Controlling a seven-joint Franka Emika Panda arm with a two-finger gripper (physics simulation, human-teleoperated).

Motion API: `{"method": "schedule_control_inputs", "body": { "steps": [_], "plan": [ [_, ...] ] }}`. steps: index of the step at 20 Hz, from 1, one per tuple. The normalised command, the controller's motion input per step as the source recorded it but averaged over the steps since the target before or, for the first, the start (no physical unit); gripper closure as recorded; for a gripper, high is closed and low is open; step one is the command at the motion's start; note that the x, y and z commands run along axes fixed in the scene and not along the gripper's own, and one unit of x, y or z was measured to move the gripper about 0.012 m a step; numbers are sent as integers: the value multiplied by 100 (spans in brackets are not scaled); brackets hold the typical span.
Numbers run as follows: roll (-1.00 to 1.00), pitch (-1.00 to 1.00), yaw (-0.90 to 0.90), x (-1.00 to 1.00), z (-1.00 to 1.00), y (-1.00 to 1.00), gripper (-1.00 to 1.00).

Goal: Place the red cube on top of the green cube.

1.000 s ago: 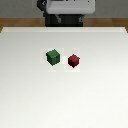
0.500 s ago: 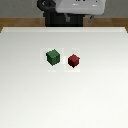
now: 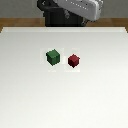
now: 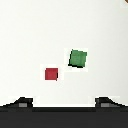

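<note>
The red cube (image 3: 74, 60) rests on the white table (image 3: 64, 100), just to the exterior view's right of the green cube (image 3: 53, 57), with a small gap between them. Both also show in the wrist view: the red cube (image 4: 51, 74) and the green cube (image 4: 78, 58). My gripper (image 4: 65, 102) is open and empty, high above the table; the two dark fingertips (image 4: 22, 103) stand far apart. Both cubes lie ahead of the fingers, apart from them. In the exterior view the gripper's white hand (image 3: 80, 10) shows at the far edge.
The robot's dark base (image 3: 62, 19) stands behind the table's far edge. A brown floor strip (image 3: 15, 22) shows beyond the table. Nothing else stands on the table.
The gripper's white hand at the far edge has tilted and shifted slightly. The two cubes have not moved.
</note>
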Motion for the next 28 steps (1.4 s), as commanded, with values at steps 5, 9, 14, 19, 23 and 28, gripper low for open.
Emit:
{"method": "schedule_control_inputs", "body": {
  "steps": [5,9,14,19,23,28],
  "plan": [
    [0,0,-12,0,-40,0,-100],
    [0,0,0,0,-50,0,-100],
    [0,0,0,20,-60,0,-100],
    [0,0,0,60,0,0,-100],
    [0,0,0,50,0,-25,-100],
    [0,0,0,20,-20,0,-100]
  ]
}}
